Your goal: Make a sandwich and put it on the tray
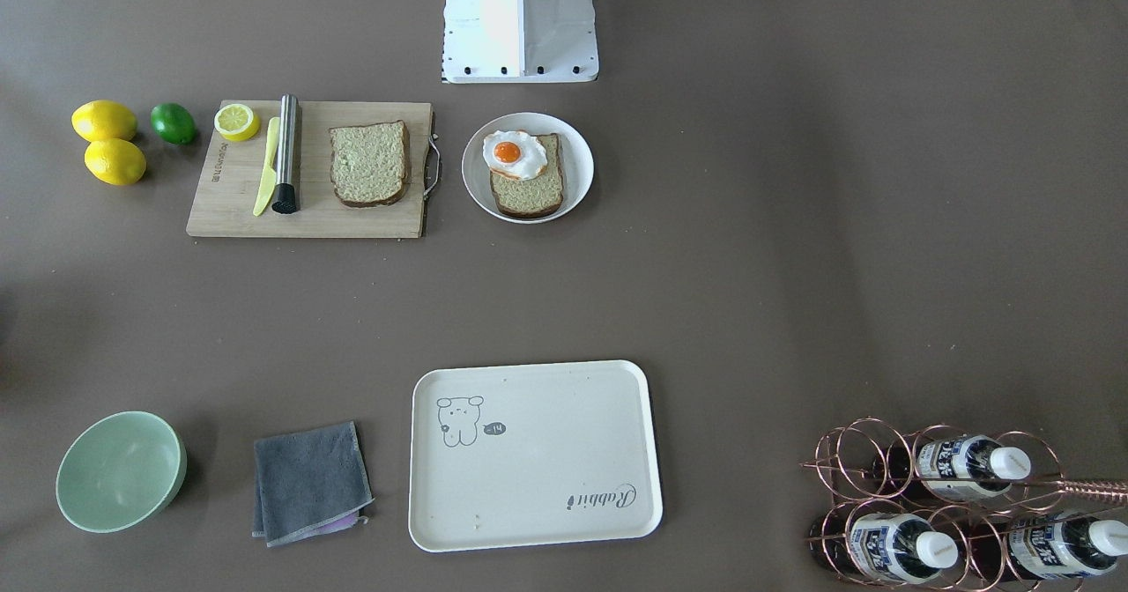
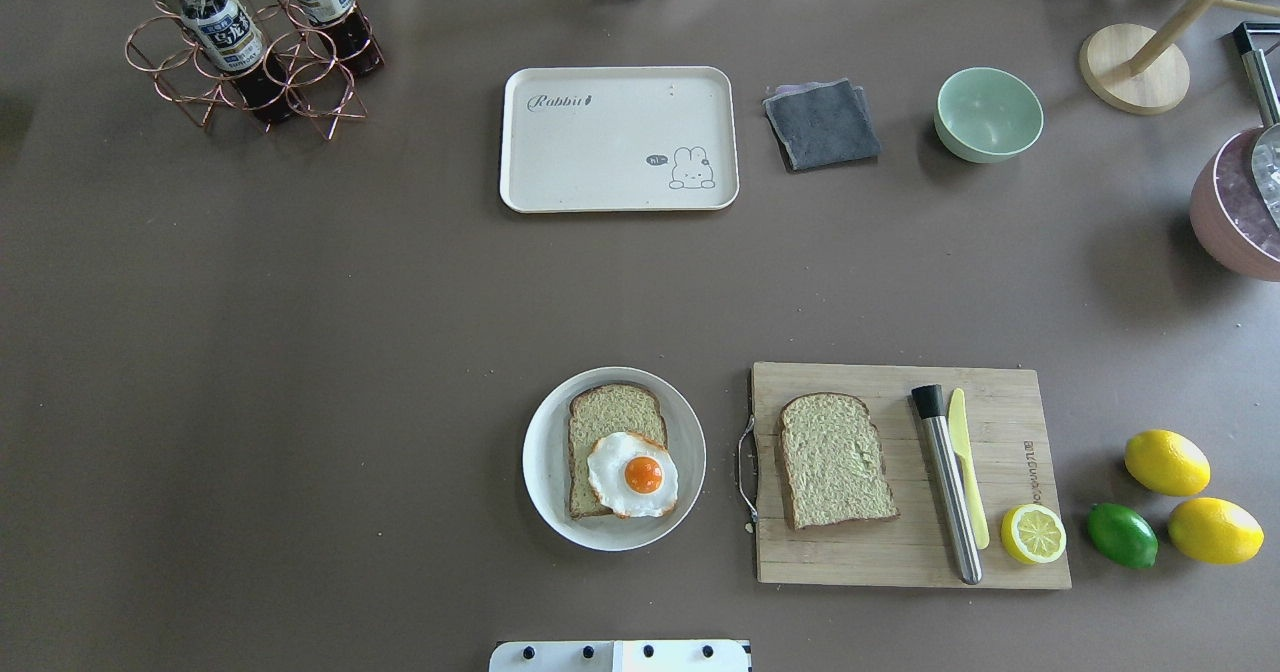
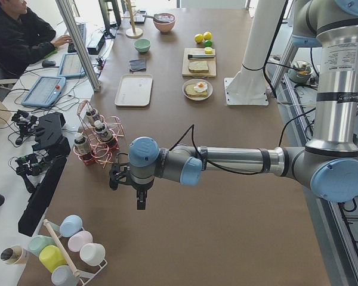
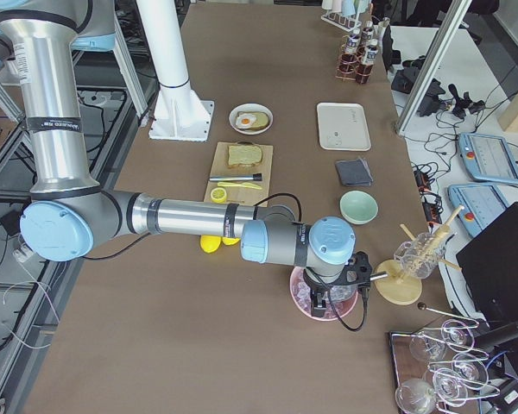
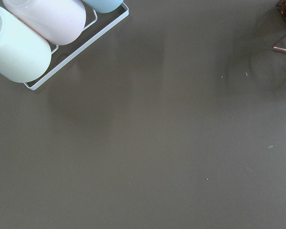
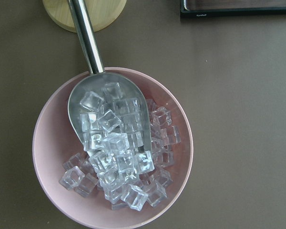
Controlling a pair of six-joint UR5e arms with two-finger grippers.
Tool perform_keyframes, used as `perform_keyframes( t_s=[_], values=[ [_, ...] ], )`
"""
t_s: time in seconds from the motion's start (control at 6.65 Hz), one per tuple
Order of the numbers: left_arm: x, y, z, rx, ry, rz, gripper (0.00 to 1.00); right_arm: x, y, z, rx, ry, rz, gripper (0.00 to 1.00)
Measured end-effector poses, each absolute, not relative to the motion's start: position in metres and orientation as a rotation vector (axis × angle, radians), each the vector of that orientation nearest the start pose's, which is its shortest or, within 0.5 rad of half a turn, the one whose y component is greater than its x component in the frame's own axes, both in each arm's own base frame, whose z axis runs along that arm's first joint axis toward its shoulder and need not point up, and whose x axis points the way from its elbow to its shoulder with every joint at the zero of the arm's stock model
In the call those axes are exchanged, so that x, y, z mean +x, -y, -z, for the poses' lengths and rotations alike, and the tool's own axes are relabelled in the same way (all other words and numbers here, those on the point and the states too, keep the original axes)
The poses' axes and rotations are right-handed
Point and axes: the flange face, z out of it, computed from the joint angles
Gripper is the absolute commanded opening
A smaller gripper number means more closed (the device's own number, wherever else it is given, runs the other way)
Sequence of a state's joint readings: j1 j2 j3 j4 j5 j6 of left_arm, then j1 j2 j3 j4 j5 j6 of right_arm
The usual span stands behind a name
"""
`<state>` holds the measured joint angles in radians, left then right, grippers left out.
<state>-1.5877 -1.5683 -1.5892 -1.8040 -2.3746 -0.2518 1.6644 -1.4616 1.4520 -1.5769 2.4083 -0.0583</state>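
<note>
One bread slice [image 2: 612, 414] lies on a round white plate [image 2: 540, 457] with the fried egg [image 2: 632, 474] on top of it. The second slice [image 2: 835, 460] lies on the wooden cutting board [image 2: 1010, 392]. The cream tray [image 2: 620, 139] sits at the far side, with nothing on it. My left gripper [image 3: 141, 202] hangs over bare table at the table's left end, far from the food. My right gripper [image 4: 319, 297] hangs over a pink bowl of ice [image 4: 304, 293] at the right end. I cannot tell whether either is open or shut.
On the board lie a steel muddler [image 2: 947, 482], a yellow knife [image 2: 966, 462] and a lemon half [image 2: 1033, 533]. Two lemons [image 2: 1167, 462] and a lime [image 2: 1122, 535] lie beside it. A grey cloth [image 2: 822, 124], green bowl [image 2: 988, 113] and bottle rack [image 2: 250, 47] stand at the far side.
</note>
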Motion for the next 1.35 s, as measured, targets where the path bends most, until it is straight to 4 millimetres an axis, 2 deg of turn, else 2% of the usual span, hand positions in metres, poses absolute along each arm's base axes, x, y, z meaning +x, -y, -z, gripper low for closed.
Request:
perform_keyframes(
  t_s=[1.35],
  values=[
    [-0.07, 0.4995, -0.6274, 0.146, -0.822, 0.15, 0.98, 0.1084, 0.5211, -0.6625, 0.041, 0.838, -0.042, 1.0]
  ],
)
